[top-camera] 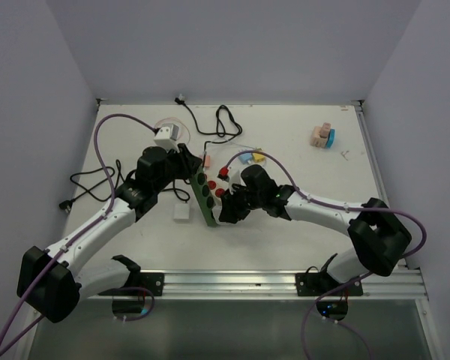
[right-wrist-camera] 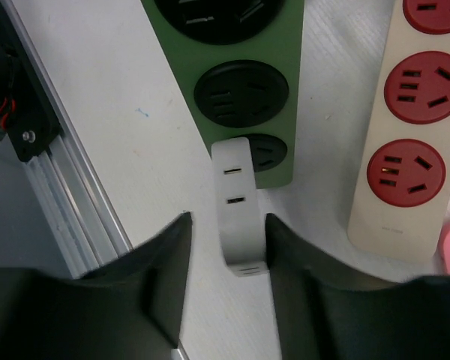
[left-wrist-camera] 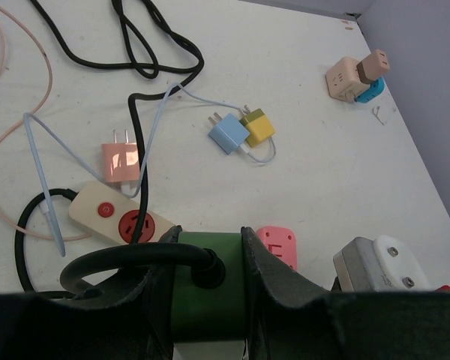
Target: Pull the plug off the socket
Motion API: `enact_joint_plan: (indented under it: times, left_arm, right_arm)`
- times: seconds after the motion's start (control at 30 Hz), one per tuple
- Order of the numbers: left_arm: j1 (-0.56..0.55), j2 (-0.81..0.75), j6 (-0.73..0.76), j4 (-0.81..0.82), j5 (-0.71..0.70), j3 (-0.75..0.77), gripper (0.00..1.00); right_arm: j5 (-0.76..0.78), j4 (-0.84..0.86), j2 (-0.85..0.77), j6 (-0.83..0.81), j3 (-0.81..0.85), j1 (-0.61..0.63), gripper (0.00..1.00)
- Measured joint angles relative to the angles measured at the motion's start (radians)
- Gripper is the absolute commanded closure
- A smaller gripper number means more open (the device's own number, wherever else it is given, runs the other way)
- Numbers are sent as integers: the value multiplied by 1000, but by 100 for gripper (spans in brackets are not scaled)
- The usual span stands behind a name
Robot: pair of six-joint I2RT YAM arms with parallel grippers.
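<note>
**A:** Where's the white plug [right-wrist-camera: 238,206] sitting?

**B:** In the end socket of the green power strip [left-wrist-camera: 210,315], opposite the strip's cable end. The right gripper [right-wrist-camera: 229,225] is straddling it with jaws parted. A gap is showing on one side, so it's gripping nothing.

**A:** Left gripper [left-wrist-camera: 208,244]?

**B:** Clamping the green power strip at its cable end, bracing it.

**A:** Handling?

**B:** I'm guessing light, hard plastic with slick sides and prongs seating tight. I'm thinking pinch the flat sides and pull straight out from the strip, no twisting.

Green socket strip [right-wrist-camera: 236,51], white plug [right-wrist-camera: 236,202], cream strip [right-wrist-camera: 412,129] with red outlets [right-wrist-camera: 405,174]
</note>
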Motion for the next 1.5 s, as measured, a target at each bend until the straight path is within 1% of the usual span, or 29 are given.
enact_joint_plan:
  times: [0.07, 0.1, 0.13, 0.17, 0.2, 0.27, 0.3, 0.33, 0.37, 0.47, 0.53, 0.63, 0.7, 0.73, 0.83, 0.93, 1.03, 1.07, 1.13, 1.17, 1.23, 1.27, 1.33, 1.37, 1.5]
  left_arm:
    - [0, -2, -6, 0, 2, -3, 100]
    - [0, -3, -6, -1, 3, -4, 100]
    - [0, -3, -6, -1, 3, -4, 95]
    - [0, -3, -6, -1, 2, -4, 88]
    - [0, -6, -7, -1, 3, -6, 73]
    - [1, -16, -11, 0, 2, -18, 55]
    - [1, -22, -16, 2, 1, -25, 39]
    - [1, -27, -27, 10, 3, -31, 32]
    - [1, -33, -35, 16, 5, -38, 22]
    - [1, -47, -58, 30, 13, -63, 8]
    - [1, -51, -79, 37, 19, -86, 4]
    - [1, -51, -119, 37, 41, -130, 3]
    - [1, -48, -145, 38, 64, -158, 5]
    - [1, -45, -161, 41, 78, -173, 8]
    - [-5, -32, -195, 60, 112, -214, 10]
    - [-19, -21, -219, 82, 130, -236, 15]
    - [-50, -3, -234, 122, 135, -240, 25]
    - [-62, 6, -235, 138, 135, -240, 30]
    - [-85, 26, -235, 163, 134, -240, 37]
    - [-93, 38, -235, 174, 132, -240, 47]
    - [-105, 55, -229, 194, 122, -247, 58]
    - [-105, 62, -213, 203, 112, -253, 72]
    - [-105, 67, -193, 208, 96, -262, 87]
    - [-105, 70, -184, 213, 95, -266, 100]
    - [-113, 71, -153, 224, 70, -265, 100]
  right_arm:
    - [0, 1, 6, -3, 0, 0, 83]
    - [1, 2, 9, -8, 0, 0, 100]
    - [-1, 6, 10, -15, 0, 0, 100]
    - [0, 8, 9, -16, 0, 0, 100]
    - [1, 11, 9, -20, 0, 2, 100]
    - [2, 9, 8, -19, 0, 5, 100]
    - [2, 6, 6, -19, 0, 5, 100]
    - [1, 5, 3, -17, 0, 6, 100]
    - [2, 5, -3, -13, 0, 7, 100]
    - [26, 3, -25, 8, 0, 4, 100]
    - [34, 6, -44, 14, 0, 0, 100]
    - [44, 18, -59, 20, 0, 1, 100]
    - [46, 24, -59, 23, 0, 1, 100]
    - [46, 23, -59, 27, 0, 1, 100]
    - [46, 26, -59, 35, 0, 1, 100]
    - [46, 26, -58, 40, 0, 1, 100]
    - [46, 27, -57, 45, 0, 1, 100]
    - [46, 27, -56, 47, 0, 2, 100]
    - [46, 26, -54, 50, 0, 3, 100]
    - [46, 25, -54, 51, 0, 4, 100]
    - [45, 22, -54, 55, 3, 6, 100]
    - [45, 18, -54, 55, 4, 6, 100]
    - [46, 16, -56, 59, 6, 4, 100]
    - [47, 12, -56, 60, 6, 3, 100]
    - [54, 5, -63, 63, 6, 4, 100]
